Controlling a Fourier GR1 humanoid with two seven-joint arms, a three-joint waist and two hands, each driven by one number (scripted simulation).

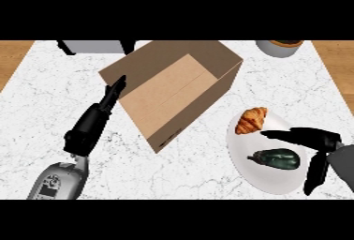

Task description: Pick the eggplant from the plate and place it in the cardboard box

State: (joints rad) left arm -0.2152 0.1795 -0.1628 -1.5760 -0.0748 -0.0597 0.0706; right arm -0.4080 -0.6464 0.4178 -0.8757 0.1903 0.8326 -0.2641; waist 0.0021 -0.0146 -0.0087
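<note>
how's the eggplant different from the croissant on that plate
The eggplant is dark green-black and glossy; the croissant is golden orange. The eggplant lies toward the plate's lower middle, between the right robot hand's spread fingers and thumb; the croissant sits near the upper rim, clear of it. Both rest on the same white plate.

Top edge cuts a grey appliance (93,46) at upper left; its type cannot be told. The same edge cuts a grey bowl (279,48) at upper right; contents unclear. Right forearm (343,164) runs off the right edge. Right hand (314,140) covers part of the plate (273,180) rim. Left forearm (59,180) is cut at the bottom. The box (173,89) hides the counter (41,103) beneath.
</note>
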